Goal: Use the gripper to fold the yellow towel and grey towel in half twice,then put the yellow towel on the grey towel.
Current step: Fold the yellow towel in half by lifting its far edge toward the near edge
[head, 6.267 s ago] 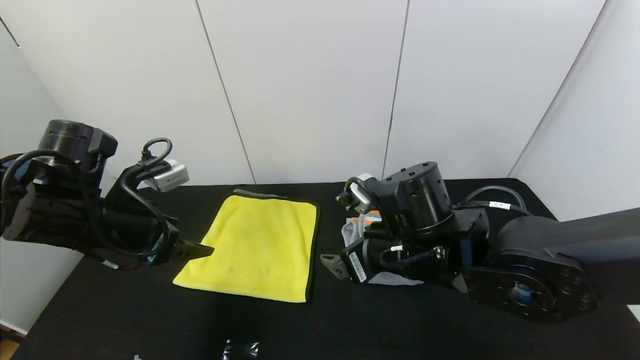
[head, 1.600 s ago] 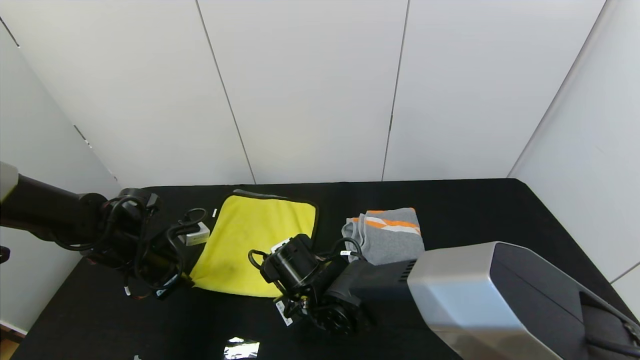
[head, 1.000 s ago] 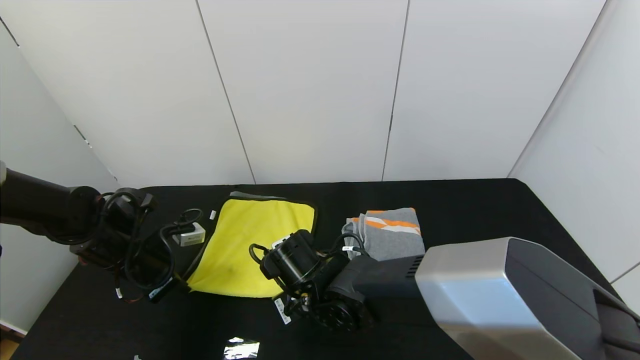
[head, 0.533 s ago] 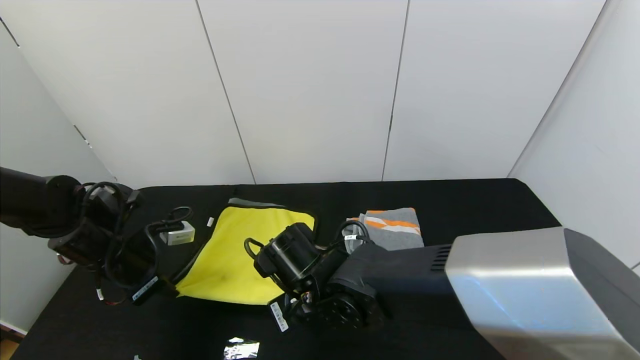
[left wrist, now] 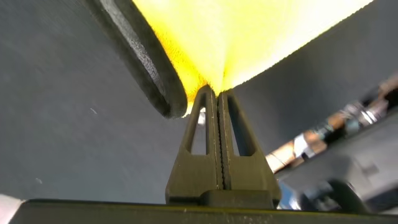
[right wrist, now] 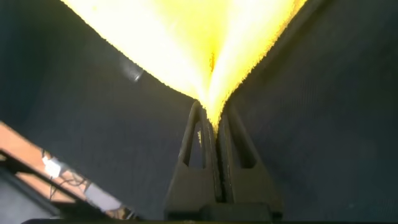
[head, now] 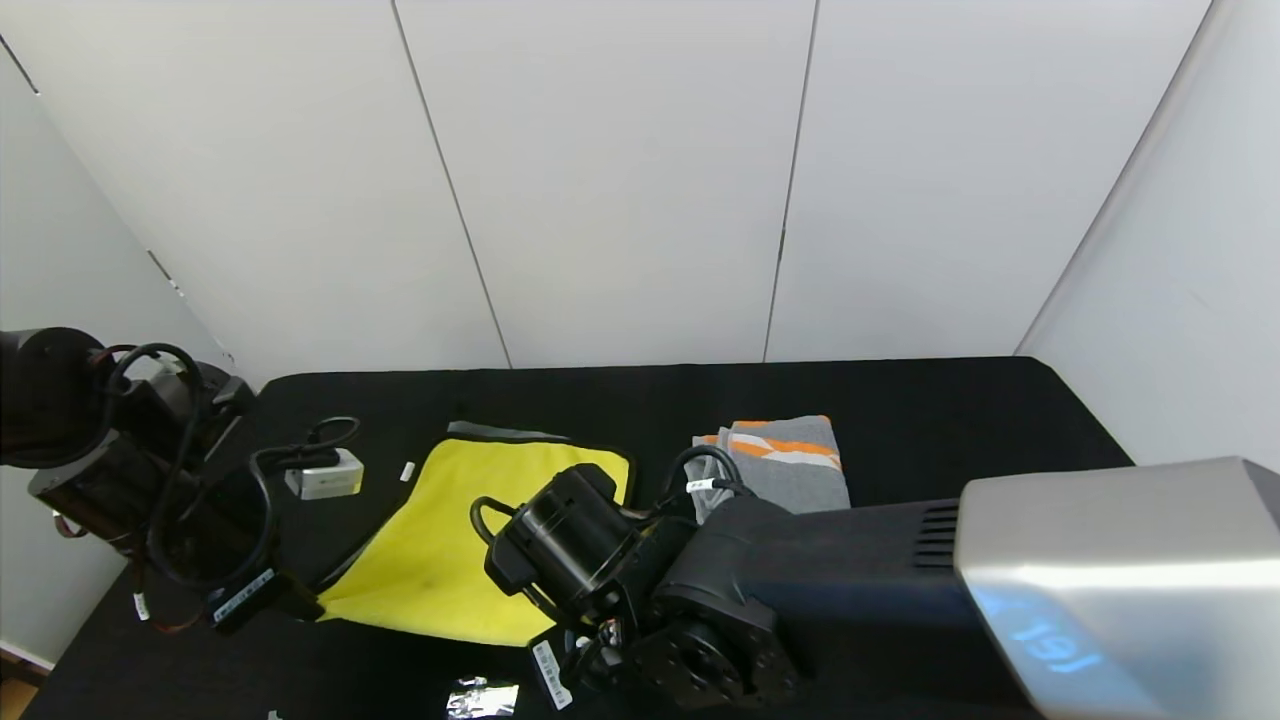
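Observation:
The yellow towel [head: 450, 540] lies on the black table [head: 950, 410], left of centre, with its near edge pulled taut and a grey underside showing at its far edge. My left gripper [head: 316, 606] is shut on its near-left corner, and the left wrist view shows the left gripper [left wrist: 216, 93] pinching the yellow towel [left wrist: 249, 31]. In the right wrist view my right gripper [right wrist: 213, 118] is shut on the near-right corner of the yellow towel [right wrist: 186, 37]; in the head view its fingers are hidden under the arm. The grey towel [head: 785, 470] lies folded to the right, orange stripes at its far end.
The bulky right arm [head: 900, 600] covers the near right part of the table. A crumpled shiny scrap [head: 482, 697] lies at the front edge. A small white tag [head: 407, 470] sits left of the yellow towel. White wall panels close the back and sides.
Both grippers, now shut on the yellow towel's near corners, have drawn back toward the table's front, dragging the whole towel nearer. The grey towel has not moved.

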`<action>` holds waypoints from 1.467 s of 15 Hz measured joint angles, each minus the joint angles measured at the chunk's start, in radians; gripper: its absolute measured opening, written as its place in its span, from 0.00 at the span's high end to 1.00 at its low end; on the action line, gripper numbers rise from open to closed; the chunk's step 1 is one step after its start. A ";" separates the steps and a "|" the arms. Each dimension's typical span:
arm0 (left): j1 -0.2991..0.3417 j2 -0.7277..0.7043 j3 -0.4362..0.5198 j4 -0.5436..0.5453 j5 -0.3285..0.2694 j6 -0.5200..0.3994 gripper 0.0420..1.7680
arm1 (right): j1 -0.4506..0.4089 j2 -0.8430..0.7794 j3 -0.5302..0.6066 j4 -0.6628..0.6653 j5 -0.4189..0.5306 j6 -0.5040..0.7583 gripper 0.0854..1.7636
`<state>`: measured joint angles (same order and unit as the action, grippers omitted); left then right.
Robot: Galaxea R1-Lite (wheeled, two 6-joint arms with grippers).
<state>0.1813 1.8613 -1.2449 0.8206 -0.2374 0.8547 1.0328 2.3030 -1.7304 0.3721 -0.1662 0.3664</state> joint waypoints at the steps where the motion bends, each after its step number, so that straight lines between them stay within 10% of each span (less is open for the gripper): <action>1: 0.000 -0.016 0.002 0.025 0.000 0.000 0.96 | 0.010 -0.011 0.015 0.001 0.008 0.010 0.97; 10: -0.016 -0.077 -0.036 0.063 -0.013 -0.009 0.96 | 0.000 -0.072 0.045 -0.004 0.009 0.025 0.97; 22: -0.057 0.079 -0.372 0.061 -0.106 -0.086 0.96 | -0.125 -0.039 -0.073 -0.010 0.008 0.019 0.97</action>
<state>0.1240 1.9402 -1.6172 0.8819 -0.3430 0.7689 0.9081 2.2640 -1.8034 0.3626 -0.1581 0.3855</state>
